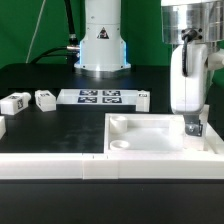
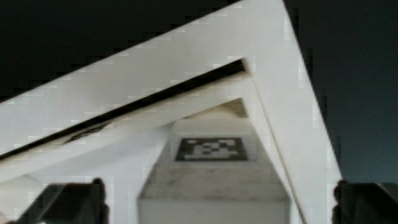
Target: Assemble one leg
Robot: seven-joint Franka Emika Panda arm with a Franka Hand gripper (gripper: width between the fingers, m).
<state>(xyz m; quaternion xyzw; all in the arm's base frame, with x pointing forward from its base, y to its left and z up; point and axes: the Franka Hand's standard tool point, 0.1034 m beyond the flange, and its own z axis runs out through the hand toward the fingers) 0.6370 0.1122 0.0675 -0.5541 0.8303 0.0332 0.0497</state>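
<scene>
In the wrist view the leg (image 2: 214, 175), a small white block with a black-and-white tag on its face, stands in a corner of the large white panel (image 2: 125, 95), under its raised rim. My gripper (image 2: 217, 203) straddles the leg with its dark fingertips (image 2: 71, 203) wide apart, a gap showing on each side, so it is open. In the exterior view the gripper (image 1: 195, 126) is down at the near right corner of the panel (image 1: 150, 132), and the leg is hidden behind the fingers.
Two more tagged white legs (image 1: 15, 102) (image 1: 45, 98) lie at the exterior view's left, beside the marker board (image 1: 100, 97). The robot base (image 1: 100, 45) stands behind it. A white ledge (image 1: 90, 166) runs along the front.
</scene>
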